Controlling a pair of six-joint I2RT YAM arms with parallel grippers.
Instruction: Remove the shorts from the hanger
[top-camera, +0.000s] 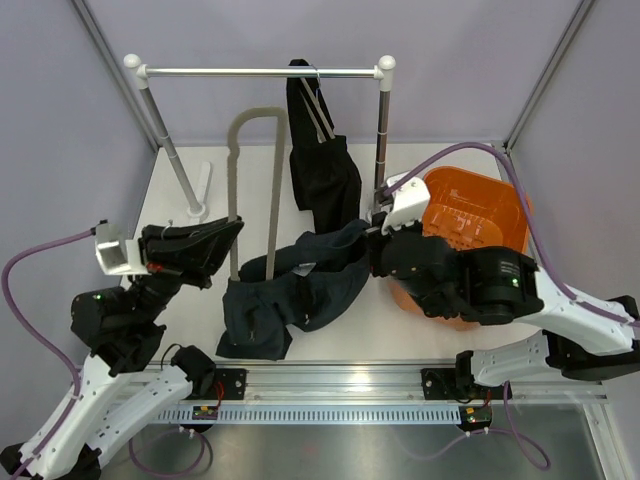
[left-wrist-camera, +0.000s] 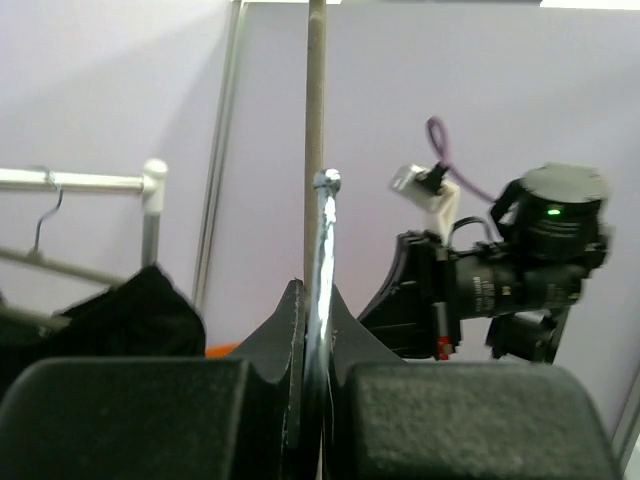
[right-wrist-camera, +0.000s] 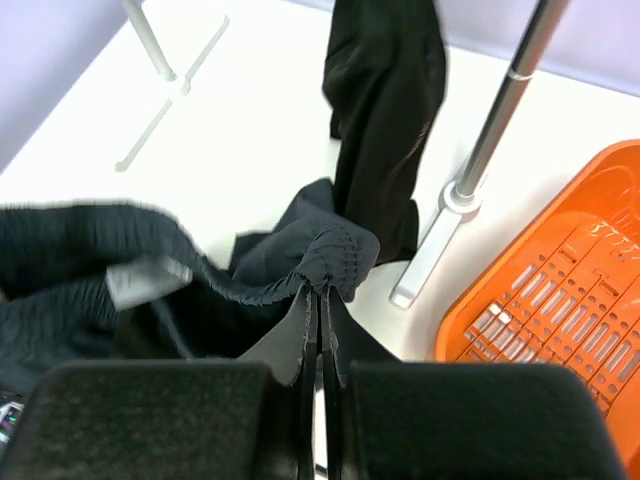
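Observation:
A dark navy pair of shorts (top-camera: 300, 290) is held up above the table. Its left part is still around the lower ends of a grey hanger (top-camera: 252, 125). My left gripper (top-camera: 236, 230) is shut on the hanger's shiny metal hook (left-wrist-camera: 325, 225), with the grey bar (left-wrist-camera: 315, 110) rising above it. My right gripper (top-camera: 372, 246) is shut on the bunched waistband (right-wrist-camera: 335, 255) of these shorts (right-wrist-camera: 90, 270). A blurred grey label (right-wrist-camera: 150, 280) shows at the waistband. A second black pair (top-camera: 322, 175) hangs from a hanger on the rail (top-camera: 260, 72); it also shows in the right wrist view (right-wrist-camera: 385, 110).
The clothes rack's right post (top-camera: 381, 140) and its foot (right-wrist-camera: 425, 265) stand just beyond my right gripper. An orange basket (top-camera: 495, 215) sits at the right, under my right arm. The rack's left post (top-camera: 170, 150) stands at the back left.

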